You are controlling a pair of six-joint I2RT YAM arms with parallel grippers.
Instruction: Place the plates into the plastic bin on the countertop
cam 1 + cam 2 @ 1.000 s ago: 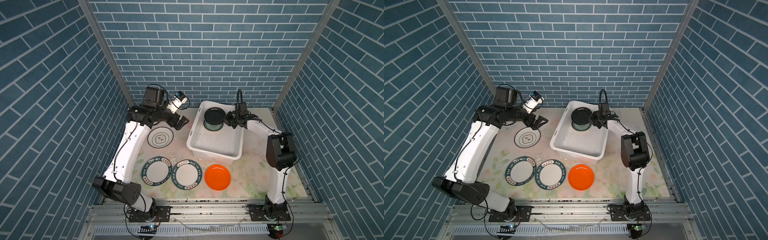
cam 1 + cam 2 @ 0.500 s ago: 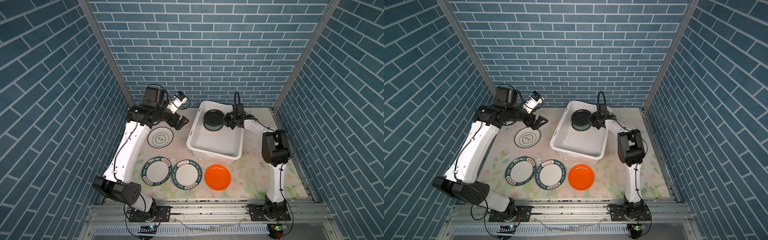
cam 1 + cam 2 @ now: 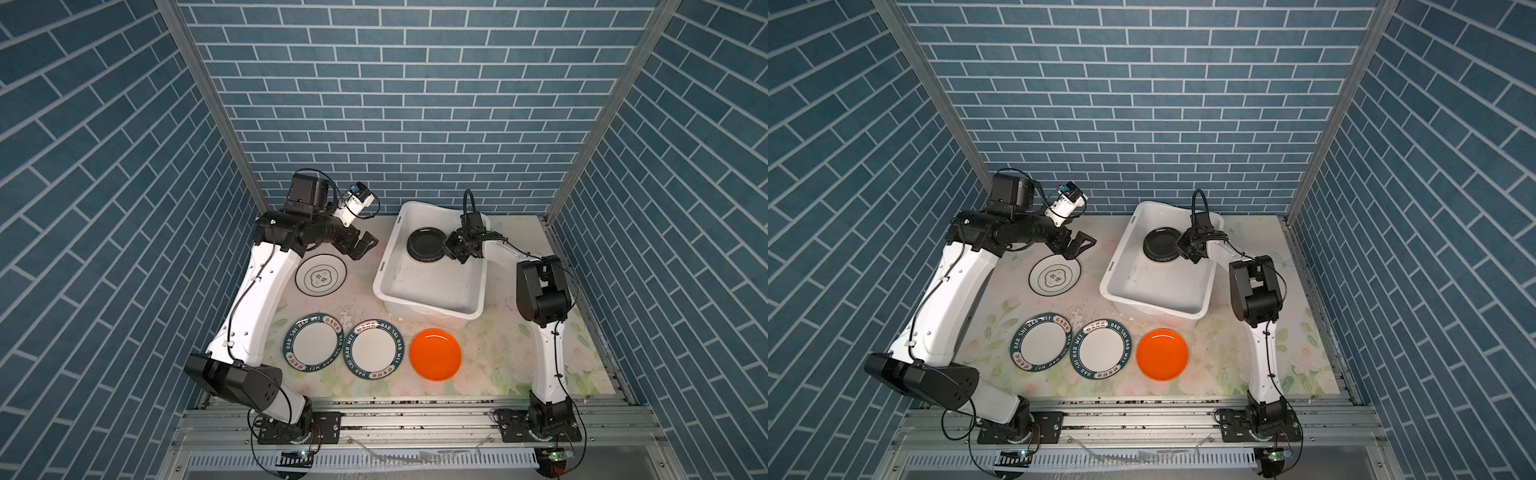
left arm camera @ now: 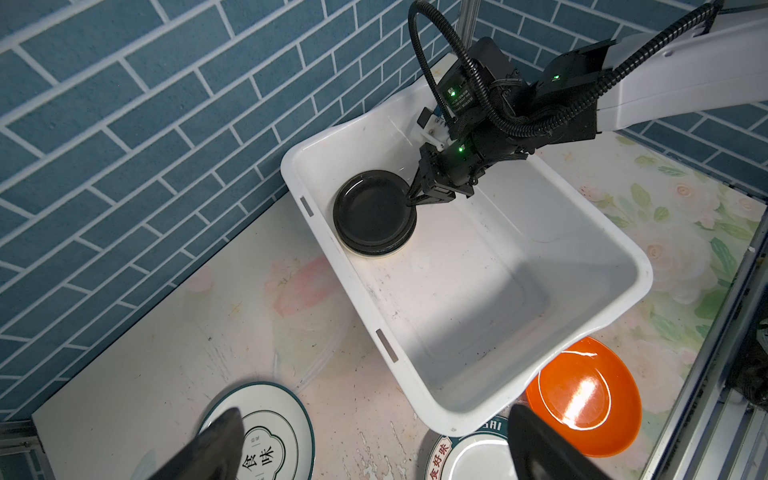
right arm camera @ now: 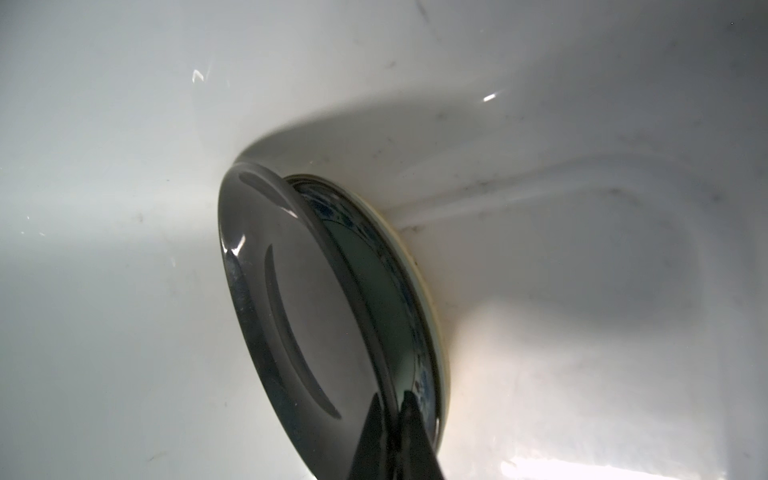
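Note:
In both top views the white plastic bin stands at the back of the countertop. My right gripper is shut on the rim of a black plate. That plate is tilted over a blue-green patterned plate and a cream plate in the bin's far corner. My left gripper hangs open and empty above the white black-rimmed plate.
Two white plates with lettered green rims and an orange plate lie in a row near the front edge. Brick walls close in the back and both sides. The bin's near half holds nothing.
The right arm's elbow has swung inward and the black plate has sunk slightly toward the stack. The left arm has not moved.

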